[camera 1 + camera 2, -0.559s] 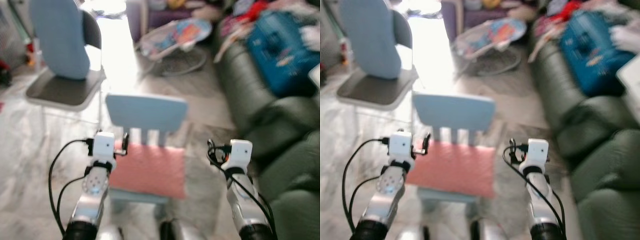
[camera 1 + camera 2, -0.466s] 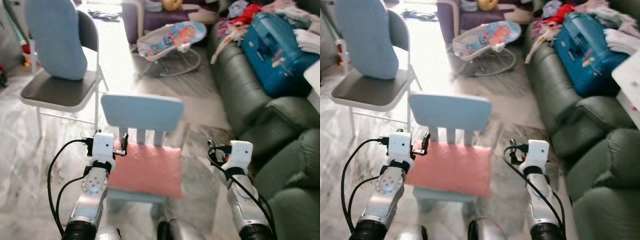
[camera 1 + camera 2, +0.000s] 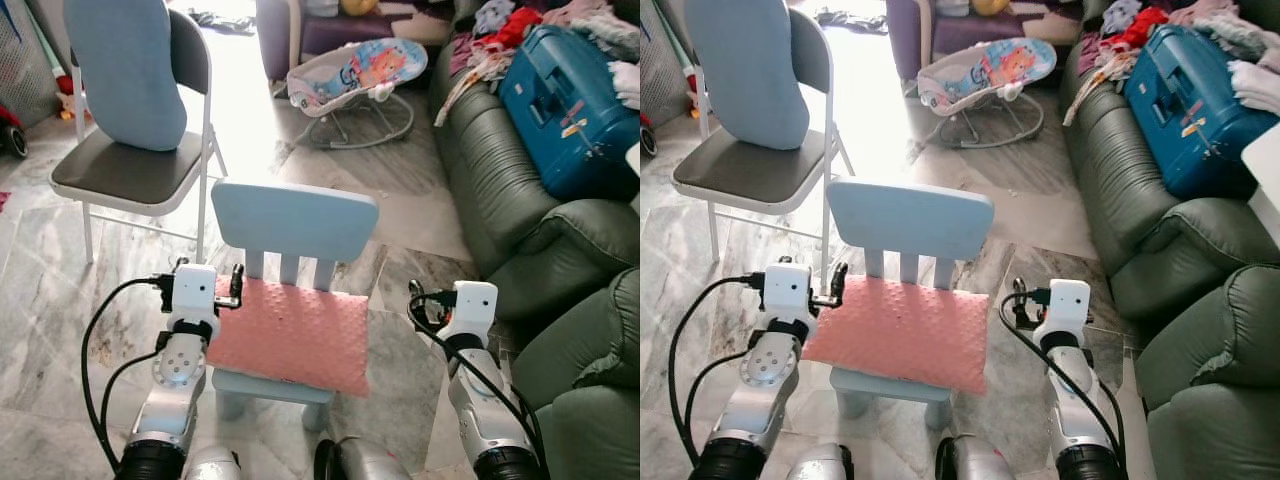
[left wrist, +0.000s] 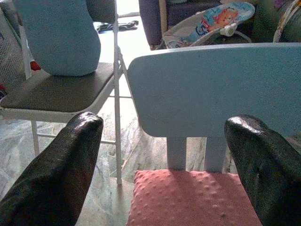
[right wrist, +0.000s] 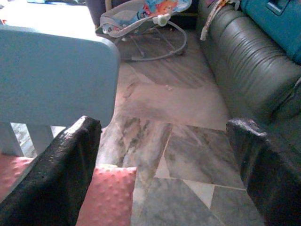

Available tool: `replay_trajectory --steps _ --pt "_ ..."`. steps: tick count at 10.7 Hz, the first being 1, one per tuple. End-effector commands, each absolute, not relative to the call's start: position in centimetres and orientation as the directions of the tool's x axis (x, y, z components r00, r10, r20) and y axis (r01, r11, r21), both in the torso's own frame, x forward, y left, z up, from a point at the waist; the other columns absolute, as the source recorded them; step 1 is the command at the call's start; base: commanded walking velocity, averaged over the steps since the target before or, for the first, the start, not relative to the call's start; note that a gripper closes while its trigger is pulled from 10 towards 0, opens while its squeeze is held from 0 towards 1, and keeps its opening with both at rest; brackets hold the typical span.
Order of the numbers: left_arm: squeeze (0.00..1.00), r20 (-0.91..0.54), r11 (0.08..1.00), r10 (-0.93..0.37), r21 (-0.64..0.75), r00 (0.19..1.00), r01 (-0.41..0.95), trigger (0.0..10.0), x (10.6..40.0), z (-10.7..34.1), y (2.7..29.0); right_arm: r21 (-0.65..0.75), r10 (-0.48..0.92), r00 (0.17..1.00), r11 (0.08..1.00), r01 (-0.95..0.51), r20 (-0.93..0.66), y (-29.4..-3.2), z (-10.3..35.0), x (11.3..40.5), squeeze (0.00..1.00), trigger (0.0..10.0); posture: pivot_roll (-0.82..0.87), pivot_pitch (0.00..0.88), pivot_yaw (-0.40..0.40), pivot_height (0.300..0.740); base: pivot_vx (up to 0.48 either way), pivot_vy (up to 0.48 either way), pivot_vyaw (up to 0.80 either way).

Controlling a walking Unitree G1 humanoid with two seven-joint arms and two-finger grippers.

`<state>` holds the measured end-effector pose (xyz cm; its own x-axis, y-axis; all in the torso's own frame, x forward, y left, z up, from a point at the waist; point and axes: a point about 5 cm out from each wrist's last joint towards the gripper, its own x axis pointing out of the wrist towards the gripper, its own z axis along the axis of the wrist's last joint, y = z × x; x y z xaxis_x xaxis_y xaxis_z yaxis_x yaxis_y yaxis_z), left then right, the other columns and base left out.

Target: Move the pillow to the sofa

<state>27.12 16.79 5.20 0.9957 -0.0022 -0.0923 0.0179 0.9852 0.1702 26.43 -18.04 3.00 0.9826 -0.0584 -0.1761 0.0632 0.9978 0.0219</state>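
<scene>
Marble floor [image 3: 60, 300], green sofa [image 3: 500, 190] at right, pink pillow [image 3: 290, 335] flat on small blue chair [image 3: 295, 225], long axis left-right, between left end effector [image 4: 164, 188] and right end effector [image 5: 164, 183], both fingers apart.

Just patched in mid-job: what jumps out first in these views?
A pink dimpled pillow lies on the seat of a small pale-blue child's chair right before the robot, between the left gripper and right gripper, both open. The dark-green leather sofa runs along the right, carrying a blue suitcase.
</scene>
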Motion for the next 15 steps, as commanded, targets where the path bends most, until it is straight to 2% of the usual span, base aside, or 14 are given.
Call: replay_trajectory --steps 1,2,5,8,13,15 --pt "0.0 -0.107 0.983 -0.001 0.18 0.994 0.02 10.0 26.8 5.0 17.0 0.019 -0.065 0.982 0.997 0.069 -0.175 -18.3 3.1 26.5 0.0 10.0 0.0 0.112 -0.084 0.74 0.0 0.0 0.0" --pt "0.0 -0.108 0.981 0.001 0.193 0.994 0.02 10.0 26.7 5.0 17.3 0.022 -0.063 0.982 0.997 0.068 -0.177 -18.2 3.1 26.4 0.0 10.0 0.0 0.11 -0.083 0.736 0.0 0.0 0.0" --pt "0.0 -0.115 0.977 0.006 0.211 0.993 0.018 10.0 26.5 4.8 17.8 0.032 -0.062 0.982 0.997 0.069 -0.176 -18.2 3.1 26.4 0.0 10.0 0.01 0.106 -0.078 0.678 0.0 0.0 0.0" --pt "0.0 -0.108 0.971 0.009 0.237 0.994 0.017 10.0 26.6 5.0 17.8 0.038 -0.062 0.983 0.997 0.07 -0.17 -18.2 3.2 26.4 0.0 10.0 0.0 0.106 -0.077 0.648 0.0 0.0 0.0" --pt "0.0 -0.101 0.94 -0.02 0.338 0.995 0.053 10.0 27.2 6.1 18.7 0.118 -0.093 0.986 0.987 0.11 -0.142 -17.1 3.6 27.2 0.0 10.0 0.05 0.115 0.015 0.648 0.0 0.0 0.0" --pt "0.0 -0.112 0.939 -0.022 0.34 0.993 0.059 10.0 27.4 6.0 18.8 0.132 -0.1 0.986 0.984 0.119 -0.136 -17.3 3.7 27.1 0.0 10.0 0.04 0.12 0.018 0.648 0.0 0.0 0.0"
